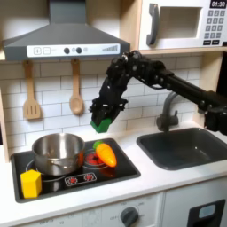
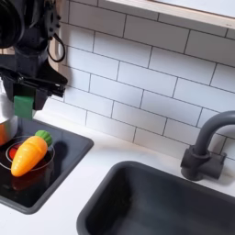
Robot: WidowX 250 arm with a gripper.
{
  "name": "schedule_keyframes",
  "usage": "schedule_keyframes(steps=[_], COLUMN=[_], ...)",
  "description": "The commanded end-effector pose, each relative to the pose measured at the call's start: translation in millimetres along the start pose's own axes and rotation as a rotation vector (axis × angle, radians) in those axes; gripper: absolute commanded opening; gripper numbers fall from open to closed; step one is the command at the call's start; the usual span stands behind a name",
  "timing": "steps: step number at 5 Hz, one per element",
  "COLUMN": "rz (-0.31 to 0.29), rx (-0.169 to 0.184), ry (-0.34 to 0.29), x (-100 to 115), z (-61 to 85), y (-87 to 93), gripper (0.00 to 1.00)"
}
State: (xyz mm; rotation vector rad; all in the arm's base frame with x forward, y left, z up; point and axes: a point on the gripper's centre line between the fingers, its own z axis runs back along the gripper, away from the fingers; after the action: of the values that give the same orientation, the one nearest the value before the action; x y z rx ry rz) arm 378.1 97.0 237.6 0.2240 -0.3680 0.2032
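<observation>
My gripper (image 1: pixel 104 123) hangs in the air over the right side of the toy stove, its black fingers (image 2: pixel 27 101) pointing down and holding a green block. Directly beneath it, a little way below and apart from it, an orange toy carrot (image 1: pixel 105 155) with a green top lies on the black cooktop (image 1: pixel 124 170). In the second exterior view the carrot (image 2: pixel 27 154) rests on a burner ring at the second exterior view's lower left. The fingertips stand partly open, with the green block held between them.
A steel pot (image 1: pixel 58 152) sits on the left burner with a yellow block (image 1: pixel 31 183) in front of it. The grey sink (image 1: pixel 189 147) and faucet (image 2: pixel 204 147) lie to the right. A spatula (image 1: pixel 32 93) and wooden spoon (image 1: pixel 76 89) hang on the tiled wall.
</observation>
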Motion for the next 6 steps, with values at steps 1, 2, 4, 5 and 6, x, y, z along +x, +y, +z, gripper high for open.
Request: schedule_keyframes(steps=[1, 2, 4, 5, 6], rz=[-0.002, -0.012, -0.062, -0.1, -0.125], rx=[0.009, -0.01, -0.035, -0.065, -0.088], ry=[-0.003, 0.005, 0.045, 0.044, 0.056], x=[-2.5, -5.2, -24.7, -29.3, -35.7], z=[2.3, 4.2, 0.8, 4.4, 5.8], y=[-0.1, -3.0, -17.4, -30.3, -40.6], gripper=[0.0, 0.0, 0.0, 0.0, 0.0])
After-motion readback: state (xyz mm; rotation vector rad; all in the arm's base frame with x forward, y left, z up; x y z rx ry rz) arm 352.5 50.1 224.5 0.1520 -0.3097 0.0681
